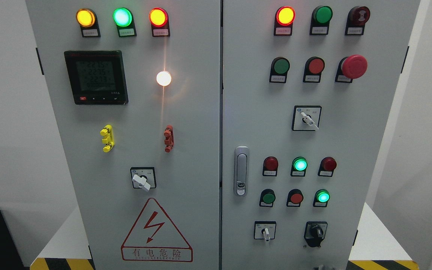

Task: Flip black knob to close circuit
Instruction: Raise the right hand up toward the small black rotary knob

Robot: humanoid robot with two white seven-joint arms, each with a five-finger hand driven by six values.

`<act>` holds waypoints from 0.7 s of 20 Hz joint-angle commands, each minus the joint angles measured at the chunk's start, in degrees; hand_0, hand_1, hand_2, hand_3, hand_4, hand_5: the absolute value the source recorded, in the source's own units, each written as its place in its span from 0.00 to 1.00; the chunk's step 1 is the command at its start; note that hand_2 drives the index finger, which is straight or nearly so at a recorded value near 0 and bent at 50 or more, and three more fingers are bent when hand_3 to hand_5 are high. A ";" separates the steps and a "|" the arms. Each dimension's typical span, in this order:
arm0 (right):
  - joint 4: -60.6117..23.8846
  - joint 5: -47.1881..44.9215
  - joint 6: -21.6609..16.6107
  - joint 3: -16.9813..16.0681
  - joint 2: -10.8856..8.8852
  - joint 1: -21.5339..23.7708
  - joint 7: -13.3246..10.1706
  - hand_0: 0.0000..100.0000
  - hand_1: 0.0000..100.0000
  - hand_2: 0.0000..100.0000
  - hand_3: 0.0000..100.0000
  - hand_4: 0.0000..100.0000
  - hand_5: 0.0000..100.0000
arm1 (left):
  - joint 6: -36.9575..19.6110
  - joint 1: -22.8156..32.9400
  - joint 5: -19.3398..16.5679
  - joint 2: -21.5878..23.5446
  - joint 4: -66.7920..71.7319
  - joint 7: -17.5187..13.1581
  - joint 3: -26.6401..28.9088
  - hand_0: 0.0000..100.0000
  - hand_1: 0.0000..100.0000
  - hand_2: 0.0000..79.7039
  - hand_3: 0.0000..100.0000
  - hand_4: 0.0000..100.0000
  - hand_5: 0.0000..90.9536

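The black knob sits at the lower right of the grey cabinet's right door, on a black plate. Its pointer leans up and slightly left. Left of it is a small white selector switch. Only the tip of one of my hands shows in the head view, at the bottom edge.
The right door also carries a white-handled selector, a red mushroom stop button, rows of red and green buttons with two lit green lamps, and a metal door latch. The left door holds a meter, lit lamps and another selector.
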 commanded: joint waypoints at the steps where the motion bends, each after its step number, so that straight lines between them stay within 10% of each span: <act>1: -1.54 0.30 1.31 -1.52 -1.39 -2.92 1.28 0.00 0.04 0.87 1.00 0.92 0.94 | -0.05 0.00 0.00 0.00 -0.03 0.12 0.03 0.12 0.56 0.00 0.00 0.00 0.00; 14: -2.78 0.30 1.66 -1.69 -2.36 -3.19 1.72 0.00 0.04 0.87 1.00 0.93 0.94 | -0.05 0.00 0.00 0.00 -0.03 0.04 -0.06 0.12 0.56 0.00 0.00 0.00 0.00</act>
